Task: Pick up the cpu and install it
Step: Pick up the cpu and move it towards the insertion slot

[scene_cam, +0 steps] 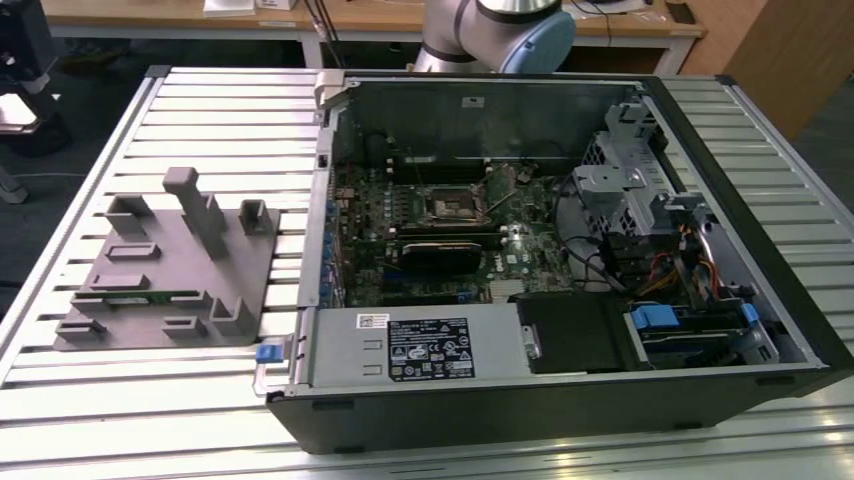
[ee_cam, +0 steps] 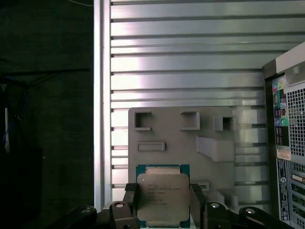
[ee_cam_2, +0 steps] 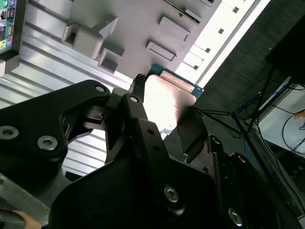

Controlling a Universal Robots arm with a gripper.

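Silvery cpu [ee_cam: 162, 202] sits clamped flat in your end effector [ee_cam: 164, 189], above the grey holder [ee_cam: 167, 129]; computer case [ee_cam: 293, 119] beside that holder

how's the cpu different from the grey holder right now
Size: the cpu is much smaller than the grey holder. Look: the cpu has a pale silvery metal top with a green edge; the holder is matte grey plastic with raised blocks and recesses. State: the cpu is clamped in the tool, while the holder lies on the slatted table. Both have a roughly rectangular outline.
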